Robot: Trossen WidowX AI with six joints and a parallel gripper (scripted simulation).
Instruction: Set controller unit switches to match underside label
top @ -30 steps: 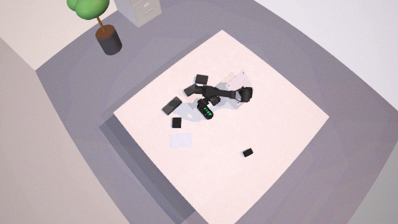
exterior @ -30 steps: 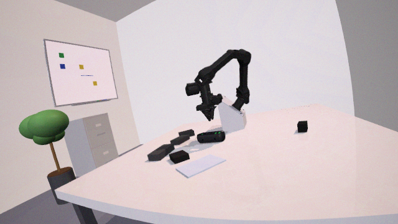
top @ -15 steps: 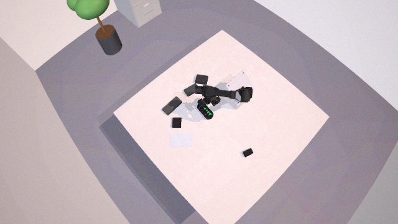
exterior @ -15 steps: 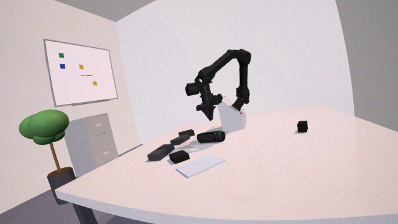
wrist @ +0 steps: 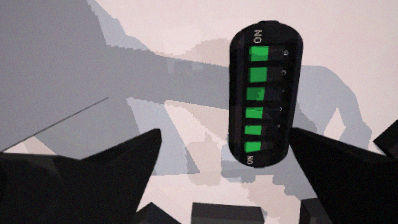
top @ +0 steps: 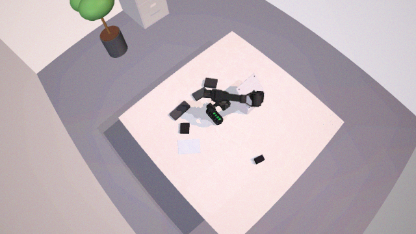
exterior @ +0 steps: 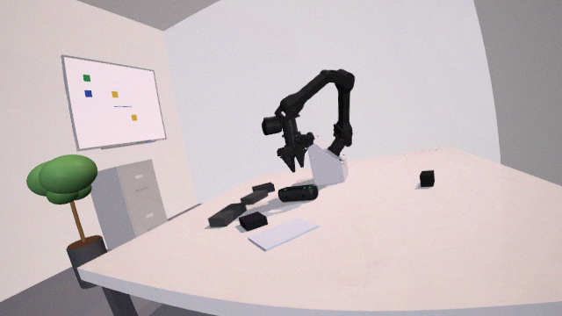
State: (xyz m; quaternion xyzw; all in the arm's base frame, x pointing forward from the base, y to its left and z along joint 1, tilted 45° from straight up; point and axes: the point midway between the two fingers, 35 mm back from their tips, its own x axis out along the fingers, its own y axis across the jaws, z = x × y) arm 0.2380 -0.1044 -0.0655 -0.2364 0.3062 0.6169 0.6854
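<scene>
The controller unit (top: pixel 213 118) (exterior: pixel 299 193) (wrist: pixel 274 106) sits on its base on the bench, switches up. In the wrist view its six rockers run in a column, green ends left beside the ON print, dark ends and small numbers right. The third green end (wrist: pixel 255 94) from the top looks darker than the others; I cannot tell surely which ends are pressed down. The underside label is hidden. My gripper (exterior: pixel 298 168) (wrist: pixel 224 134) is open and empty, above the unit and clear of it. In the wrist view the right fingertip appears beside the unit's lower right edge.
Several dark modules lie left of the unit, among them a long block (top: pixel 179 110) (exterior: pixel 226 215) and a small black block (top: pixel 184 128) (exterior: pixel 253 220). A pale flat plate (top: pixel 189 146) (exterior: pixel 283 234) lies near them. Another black block (top: pixel 259 159) (exterior: pixel 427 178) stands apart at the right.
</scene>
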